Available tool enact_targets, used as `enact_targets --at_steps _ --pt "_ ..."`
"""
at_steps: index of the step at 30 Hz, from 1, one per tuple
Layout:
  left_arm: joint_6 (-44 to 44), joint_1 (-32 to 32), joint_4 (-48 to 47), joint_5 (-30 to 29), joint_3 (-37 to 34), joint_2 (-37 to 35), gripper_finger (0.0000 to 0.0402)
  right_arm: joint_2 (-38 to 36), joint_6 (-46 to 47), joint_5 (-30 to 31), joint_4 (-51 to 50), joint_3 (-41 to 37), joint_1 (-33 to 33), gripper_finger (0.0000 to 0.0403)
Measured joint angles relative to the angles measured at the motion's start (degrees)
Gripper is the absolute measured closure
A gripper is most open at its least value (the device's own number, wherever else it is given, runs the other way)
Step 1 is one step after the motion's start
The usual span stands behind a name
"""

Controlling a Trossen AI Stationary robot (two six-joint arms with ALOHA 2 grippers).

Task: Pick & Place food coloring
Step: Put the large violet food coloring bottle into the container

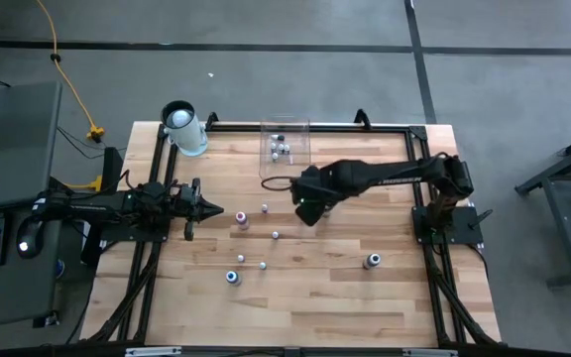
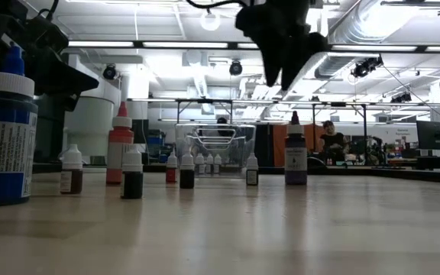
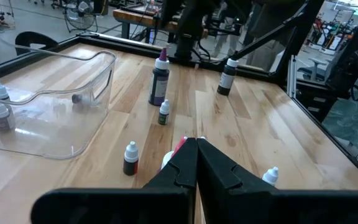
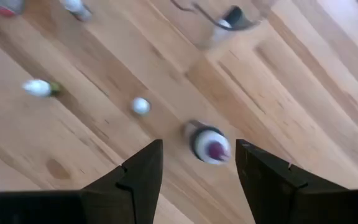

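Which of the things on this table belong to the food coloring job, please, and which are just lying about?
Job: food coloring bottles on the table, a few already in the clear bin; open right gripper above a purple-capped bottle.
Lying about: white cylinder; idle, shut left gripper.

Wooden table (image 1: 345, 297) with black frame round edges. Clear plastic bin (image 1: 285, 151) at far edge, near middle. Big white cylinder (image 1: 184, 127) at far left corner. Yellow cable (image 1: 67, 74) on grey floor beyond table.
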Motion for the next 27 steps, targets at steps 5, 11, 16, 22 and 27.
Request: enact_targets --at_steps 5,11,16,22,27 --pt "0.0 0.0 0.0 0.0 0.0 0.0 0.0401 0.0 -1.6 -6.4 -2.2 -0.4 -3.5 0.0212" --pt "0.0 0.0 0.0 0.0 0.0 0.0 0.0401 0.0 -5.6 -7.8 -1.7 -2.3 -5.5 0.0211" --pt "0.0 0.0 0.0 0.0 0.0 0.0 0.0401 0.0 -9.0 -8.8 -2.7 -2.8 -5.8 0.0183" --pt "0.0 0.0 0.0 0.0 0.0 0.0 0.0401 0.3 -8.1 -10.1 -1.9 -2.8 -6.1 0.0141" --pt "0.0 0.0 0.0 0.0 0.0 0.0 0.0401 3.3 -7.0 -14.2 -3.4 -2.8 -7.1 0.0135"
